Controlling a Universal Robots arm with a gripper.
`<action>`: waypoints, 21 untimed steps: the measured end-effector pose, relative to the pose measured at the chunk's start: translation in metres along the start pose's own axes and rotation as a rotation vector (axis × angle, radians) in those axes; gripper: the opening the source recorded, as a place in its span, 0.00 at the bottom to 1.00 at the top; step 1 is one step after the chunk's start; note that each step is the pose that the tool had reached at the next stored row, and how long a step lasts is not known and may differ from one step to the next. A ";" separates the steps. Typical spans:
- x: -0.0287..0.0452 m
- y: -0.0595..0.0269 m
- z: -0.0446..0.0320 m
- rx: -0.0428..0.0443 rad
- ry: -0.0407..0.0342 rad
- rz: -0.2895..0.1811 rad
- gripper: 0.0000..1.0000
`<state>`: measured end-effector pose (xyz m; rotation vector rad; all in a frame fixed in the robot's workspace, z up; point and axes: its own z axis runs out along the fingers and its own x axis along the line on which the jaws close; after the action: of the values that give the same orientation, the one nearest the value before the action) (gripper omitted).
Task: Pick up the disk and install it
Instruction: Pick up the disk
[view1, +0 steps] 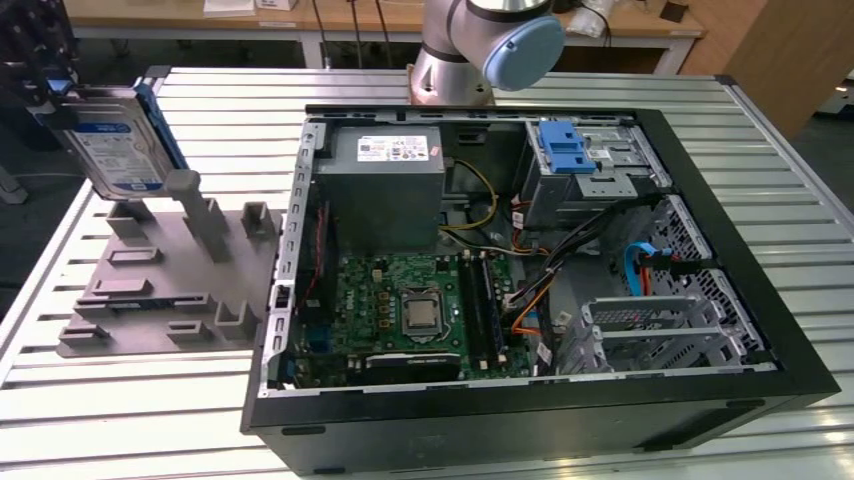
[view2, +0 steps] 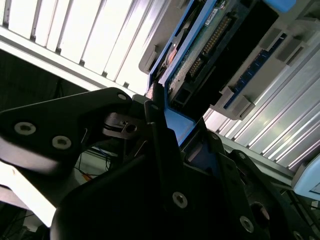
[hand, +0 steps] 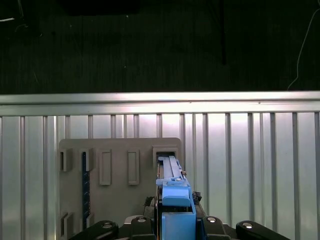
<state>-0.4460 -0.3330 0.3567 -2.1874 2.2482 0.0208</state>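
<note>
Clamping one blue-railed edge, the black end effector (view2: 180, 132) held the flat rectangular silver disk (view1: 120, 145) with its white-and-blue label upright, at the exterior view's left of the open black metal computer case (view1: 534, 430), over the grey plastic holder (view1: 147, 290) beside that case. Grasping looked done; installing it inside the case remained.

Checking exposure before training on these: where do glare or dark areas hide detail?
Second wrist view: table slats glare white, gripper nearly black. First wrist view: background beyond the slats is dark. Exterior view: even light, disk clear.
</note>
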 end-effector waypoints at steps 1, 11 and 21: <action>0.0000 0.0000 -0.0002 0.0000 0.0000 0.000 0.36; -0.0001 0.0000 -0.0021 -0.0001 0.0001 0.000 0.36; -0.0003 0.0001 -0.0055 0.0000 0.0000 0.000 0.36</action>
<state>-0.4460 -0.3328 0.3622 -2.1874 2.2482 0.0207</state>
